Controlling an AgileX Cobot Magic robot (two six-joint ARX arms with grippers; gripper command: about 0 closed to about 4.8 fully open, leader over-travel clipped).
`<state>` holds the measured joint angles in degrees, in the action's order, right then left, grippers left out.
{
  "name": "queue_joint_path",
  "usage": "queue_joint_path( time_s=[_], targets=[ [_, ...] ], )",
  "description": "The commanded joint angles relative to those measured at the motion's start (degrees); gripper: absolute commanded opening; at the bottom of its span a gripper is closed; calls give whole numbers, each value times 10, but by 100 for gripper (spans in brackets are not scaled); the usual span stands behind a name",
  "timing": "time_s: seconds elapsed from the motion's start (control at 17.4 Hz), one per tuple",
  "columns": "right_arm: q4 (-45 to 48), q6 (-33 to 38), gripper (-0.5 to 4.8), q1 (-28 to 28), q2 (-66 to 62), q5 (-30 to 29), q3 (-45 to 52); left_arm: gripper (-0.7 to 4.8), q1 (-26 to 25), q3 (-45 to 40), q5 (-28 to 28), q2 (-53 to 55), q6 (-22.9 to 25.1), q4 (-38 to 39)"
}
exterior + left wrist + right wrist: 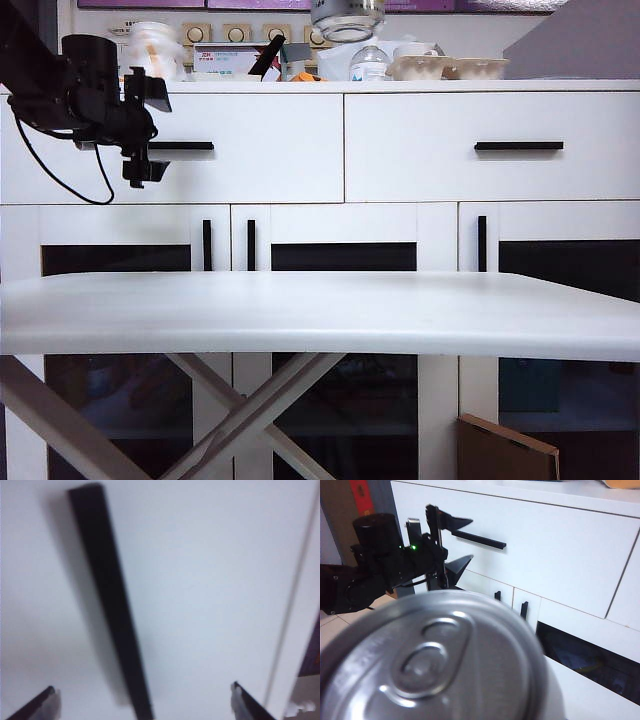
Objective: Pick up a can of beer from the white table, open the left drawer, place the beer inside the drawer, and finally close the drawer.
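A big white cabinet (pixel 400 215) fills the back wall. At 12 o'clock, bottles (pixel 368 60), cups (pixel 412 50) and boxes (pixel 228 60) sit on top. Low down, its doors (pixel 345 350) have dark glass. At 5 o'clock, brown cardboard (pixel 505 450) leans by the floor.

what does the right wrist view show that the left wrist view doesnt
Only the right wrist view shows the can of beer, its silver lid and pull tab filling the near foreground in the right hand's grip, plus the whole left arm with its left hand open at the drawer handle.

Only the left wrist view shows the left hand's two fingertips close up, spread wide on either side of the bar.

Both show the left drawer, closed, and its black bar handle.
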<state>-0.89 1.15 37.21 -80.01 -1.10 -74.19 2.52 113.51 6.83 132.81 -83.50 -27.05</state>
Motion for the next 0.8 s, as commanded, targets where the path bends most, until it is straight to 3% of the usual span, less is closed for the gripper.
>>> queue_joint_path(
  time_s=[0.06,0.29,0.8],
  targets=[
    [37,-1,40,1,7,-1,-9,479,-1,42,10,19,1,-7],
    [37,-1,40,1,7,-1,-9,479,0,110,15,49,1,34],
    [37,-1,40,1,8,-1,-10,479,-1,136,0,71,1,41]
  ],
)
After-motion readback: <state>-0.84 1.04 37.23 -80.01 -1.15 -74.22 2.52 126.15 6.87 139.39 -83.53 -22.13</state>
